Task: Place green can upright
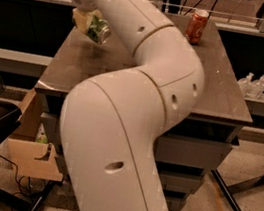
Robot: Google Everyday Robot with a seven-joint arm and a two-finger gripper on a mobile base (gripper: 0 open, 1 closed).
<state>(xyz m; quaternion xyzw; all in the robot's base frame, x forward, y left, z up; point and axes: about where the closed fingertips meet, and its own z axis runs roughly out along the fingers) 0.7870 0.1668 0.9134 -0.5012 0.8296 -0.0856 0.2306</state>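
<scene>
Your hand (87, 20) pinches the green can (100, 31) on a tilt over the worktop's (215, 92) left rear, well apart from the red can (196, 26), probably so there is room to stand it upright.

The arm (133, 128) is a thick, smooth cream-white shell of rounded tubular segments, joined by thin dark seams and dotted with small dark oval recesses. The gripper (89, 23), at ten o'clock from the bent elbow, looks paler, yellowish-cream.
</scene>
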